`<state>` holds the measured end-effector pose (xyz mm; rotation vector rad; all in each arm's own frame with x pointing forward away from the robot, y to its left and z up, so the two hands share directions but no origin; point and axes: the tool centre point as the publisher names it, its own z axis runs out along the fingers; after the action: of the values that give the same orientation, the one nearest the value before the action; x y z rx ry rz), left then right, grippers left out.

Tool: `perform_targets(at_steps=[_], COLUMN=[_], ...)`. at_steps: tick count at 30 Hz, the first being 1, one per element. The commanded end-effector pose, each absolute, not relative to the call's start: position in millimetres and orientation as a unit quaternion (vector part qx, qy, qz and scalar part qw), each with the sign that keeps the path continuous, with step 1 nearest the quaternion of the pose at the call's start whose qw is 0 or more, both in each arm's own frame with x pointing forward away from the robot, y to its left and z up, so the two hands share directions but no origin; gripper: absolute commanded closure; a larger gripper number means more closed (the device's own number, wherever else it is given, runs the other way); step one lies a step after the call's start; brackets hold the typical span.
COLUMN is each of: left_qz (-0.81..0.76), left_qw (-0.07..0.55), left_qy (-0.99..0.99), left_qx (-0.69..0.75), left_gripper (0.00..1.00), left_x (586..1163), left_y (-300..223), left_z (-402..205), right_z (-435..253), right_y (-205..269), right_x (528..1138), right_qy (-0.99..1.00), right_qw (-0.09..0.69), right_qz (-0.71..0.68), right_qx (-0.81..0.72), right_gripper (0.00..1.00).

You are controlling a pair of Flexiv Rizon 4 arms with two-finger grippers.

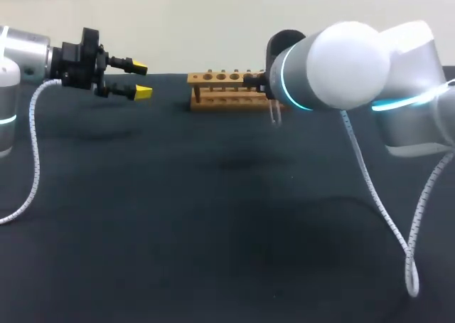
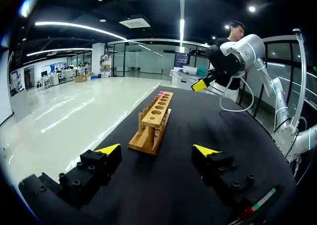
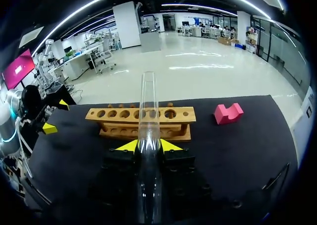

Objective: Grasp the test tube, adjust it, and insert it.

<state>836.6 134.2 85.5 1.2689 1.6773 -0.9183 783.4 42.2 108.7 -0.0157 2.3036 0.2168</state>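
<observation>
In the head view the right arm (image 1: 341, 60) covers the right gripper (image 3: 147, 145) and the near end of the rack (image 1: 220, 89); only the tip of the tube (image 1: 274, 114) shows beneath. Far ahead of the left gripper (image 2: 157, 149), the pink block (image 2: 159, 93) is a speck.

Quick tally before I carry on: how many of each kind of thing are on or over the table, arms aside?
test tube: 1
wooden rack: 1
pink block: 1
Total: 3
</observation>
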Motion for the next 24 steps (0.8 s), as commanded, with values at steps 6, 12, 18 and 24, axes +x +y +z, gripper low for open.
perform_targets(at_steps=[6, 12, 18, 24], left_qz=[-0.363, -0.363, -0.363, -0.363], left_qw=[0.414, 0.414, 0.414, 0.414], left_qy=[0.666, 0.666, 0.666, 0.666], left_qx=[0.503, 0.503, 0.503, 0.503], left_gripper=[0.0, 0.0, 0.0, 0.0], left_x=[834.2, 834.2, 834.2, 834.2], left_y=[134.4, 134.4, 134.4, 134.4], left_z=[84.9, 84.9, 84.9, 84.9], right_z=[89.5, 84.2, 77.6, 70.4], right_y=[56.4, 58.8, 59.7, 56.5], right_x=[798.9, 804.0, 810.8, 819.6], right_qy=[0.909, 0.91, 0.912, 0.914], right_qw=[0.411, 0.41, 0.407, 0.404], right_qz=[0.064, 0.053, 0.05, 0.044], right_qx=[-0.021, -0.024, -0.024, -0.014], right_gripper=[1.0, 1.0, 1.0, 1.0])
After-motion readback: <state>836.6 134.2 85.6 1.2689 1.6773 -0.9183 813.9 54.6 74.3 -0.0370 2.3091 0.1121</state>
